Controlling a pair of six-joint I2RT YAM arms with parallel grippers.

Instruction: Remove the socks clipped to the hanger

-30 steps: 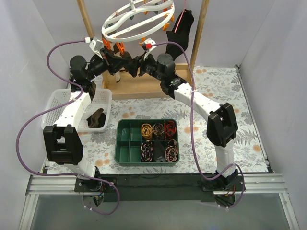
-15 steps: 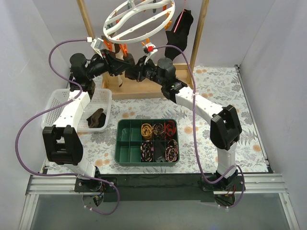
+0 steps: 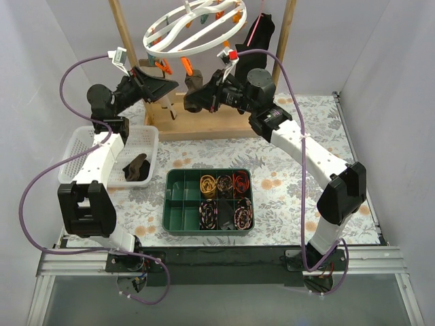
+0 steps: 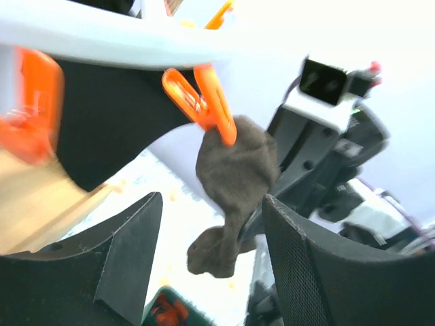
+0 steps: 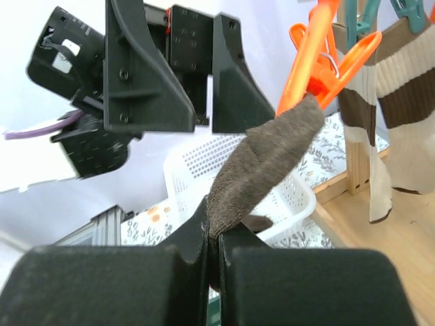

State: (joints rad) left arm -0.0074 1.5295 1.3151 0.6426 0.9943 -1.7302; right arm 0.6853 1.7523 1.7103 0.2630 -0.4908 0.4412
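Note:
The white ring hanger (image 3: 194, 27) hangs between the wooden posts, and its rim (image 4: 102, 37) crosses the top of the left wrist view. A dark brown sock (image 3: 193, 80) (image 4: 234, 170) (image 5: 268, 159) hangs from an orange peg (image 4: 204, 102) (image 5: 319, 61). My right gripper (image 3: 198, 102) (image 5: 214, 234) is shut on the sock's lower end, pulling it taut. My left gripper (image 3: 168, 87) (image 4: 211, 265) stands open just left of the sock, not touching it. A tan and brown striped sock (image 5: 401, 102) hangs from teal pegs further left.
A white basket (image 3: 81, 139) (image 5: 299, 197) at the left holds a dark sock (image 3: 138, 166). A green tray (image 3: 175, 210) with rolled sock bundles sits front centre. Wooden posts (image 3: 122, 27) and base (image 3: 197, 125) stand behind. A black garment (image 3: 258, 34) hangs at the back right.
My left gripper opened and drew back to the left. My right gripper shut on the dark brown sock and moved right with it, and the right arm swung rightward.

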